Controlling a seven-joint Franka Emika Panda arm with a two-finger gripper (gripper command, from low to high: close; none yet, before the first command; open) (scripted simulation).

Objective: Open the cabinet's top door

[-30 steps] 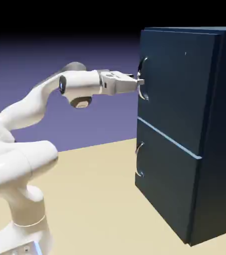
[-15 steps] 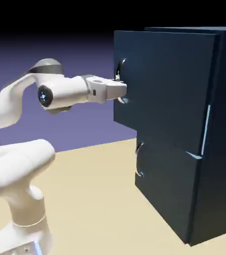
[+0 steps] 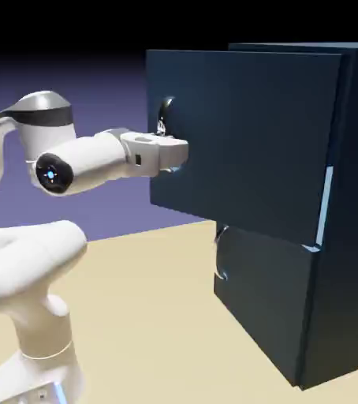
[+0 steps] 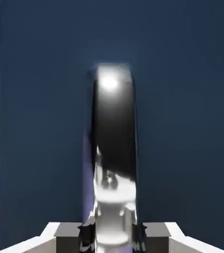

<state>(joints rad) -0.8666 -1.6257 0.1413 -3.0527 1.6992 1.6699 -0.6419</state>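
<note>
Closed on something at the end of the wrist: the tool [image 4: 112, 236], with one finger on each side of the thin curved silver handle [image 4: 115, 123], pinching the bar. Straight ahead of the tool and between its fingertips, the handle, rising away toward its fixing on the panel. Probably hard and stiff, with a smooth, shiny surface, so perhaps a little slippery under a sideways pull; not fragile by its look. Best to take hold about the middle of the curve, well away from both fixings, and to keep the fingers square to the bar. Just behind the handle, the top door [image 3: 237, 134], facing the tool, swung partly out from the cabinet [image 3: 352, 213] and standing out over the lower door [image 3: 265, 288]. Likely rigid and rather heavy by its size, but light enough to turn on its hinge, at the side far from the handle. Better to follow an arc than to pull straight, for fear of twisting the handle out of the fingers. Farther down and behind, on the lower door, the smaller handle [image 3: 218, 254], apart from the tool and of no use here.
</note>
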